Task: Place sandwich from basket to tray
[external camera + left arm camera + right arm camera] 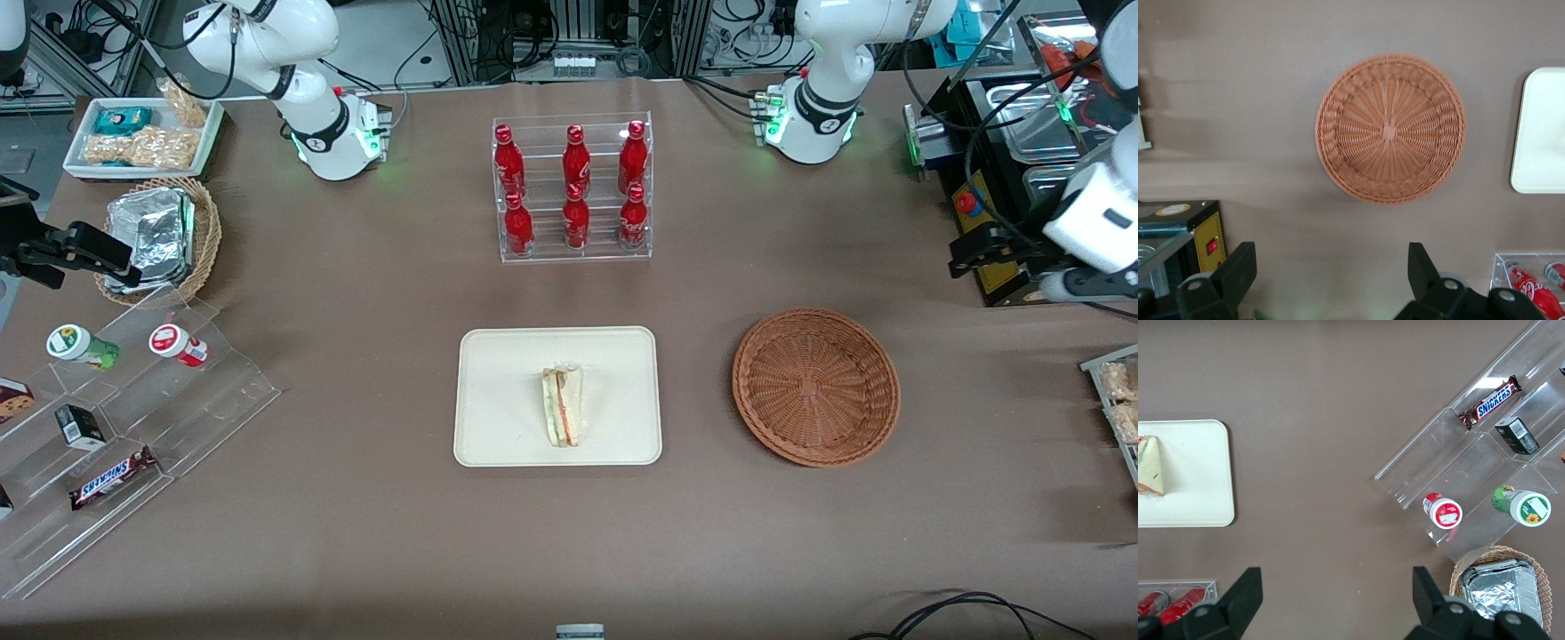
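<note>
The sandwich (564, 407), a clear-wrapped wedge of white bread with green and orange-red layers, lies on the cream tray (498, 373) near the table's middle. It also shows in the right wrist view as the sandwich (1151, 467) on the tray (1198, 480). The reddish-brown basket (816, 387) sits beside the tray toward the working arm's end and holds nothing. My gripper (969, 253) hangs above the table, farther from the front camera than the basket. In the left wrist view the gripper (1330, 253) is open and empty, apart from the basket (1390, 129) and the tray's edge (1541, 133).
An acrylic rack of red bottles (573, 191) stands farther from the camera than the tray. A black box with a red button (973, 200) is close to my gripper. Toward the parked arm's end are a stepped acrylic shelf (116, 427), a tan basket of foil packs (160, 236) and a white snack tray (142, 133).
</note>
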